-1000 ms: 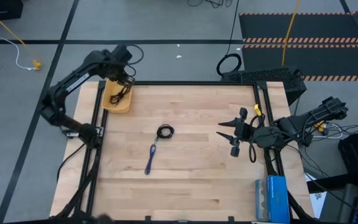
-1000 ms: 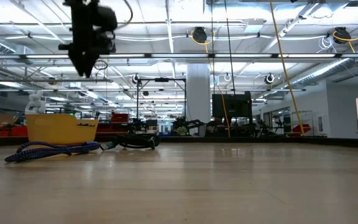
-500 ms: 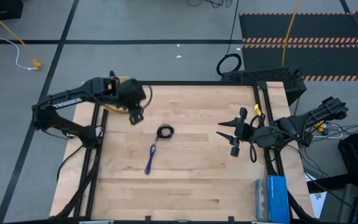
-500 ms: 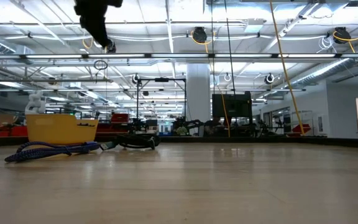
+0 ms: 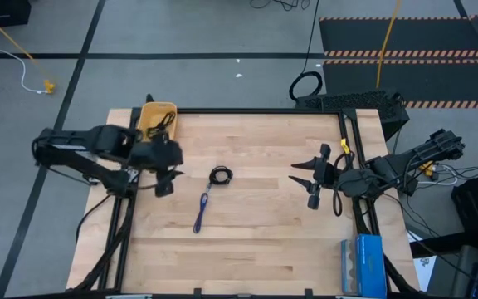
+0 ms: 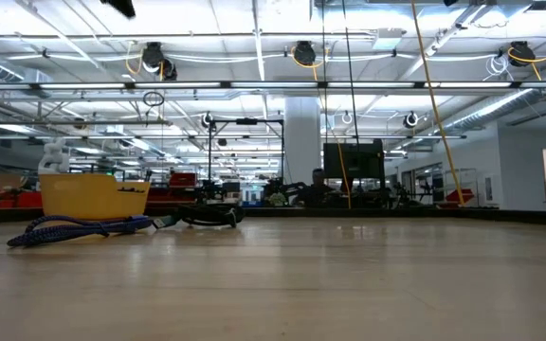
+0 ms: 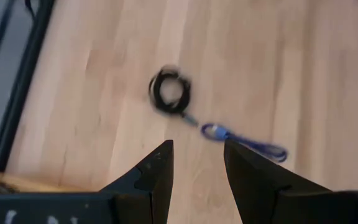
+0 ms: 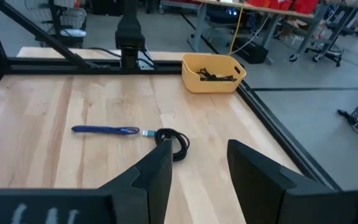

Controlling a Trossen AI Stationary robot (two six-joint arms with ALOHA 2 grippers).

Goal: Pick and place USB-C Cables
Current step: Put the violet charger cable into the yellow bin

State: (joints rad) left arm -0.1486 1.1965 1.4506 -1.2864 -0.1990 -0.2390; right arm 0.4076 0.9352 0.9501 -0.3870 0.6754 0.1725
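Note:
The black coiled cable (image 5: 220, 175) lies flat near the table's middle, and the blue-purple cable (image 5: 202, 212) lies straight just nearer than it. A loosely bundled black cable (image 5: 160, 126) rests inside the yellow bin (image 5: 148, 137) at the far left corner. My left gripper (image 5: 164, 184) hovers open above the table's left side, left of the coil, holding nothing. Its wrist view looks down on the coil (image 7: 171, 92) and the blue-purple cable (image 7: 244, 140). My right gripper (image 5: 295, 175) waits open at the right side, facing the coil (image 8: 173, 140).
A blue box (image 5: 362, 264) sits at the table's near right corner. Black frame rails (image 5: 127, 208) run along the table's edges. A thick black cable loop (image 5: 305, 85) lies on the floor beyond the far edge. Bare wood stretches between the cables and my right gripper.
My left gripper has left the place above the yellow bin, swung toward the table's near edge along its left side, and risen out of the top of the low view. The cables have stayed where they were.

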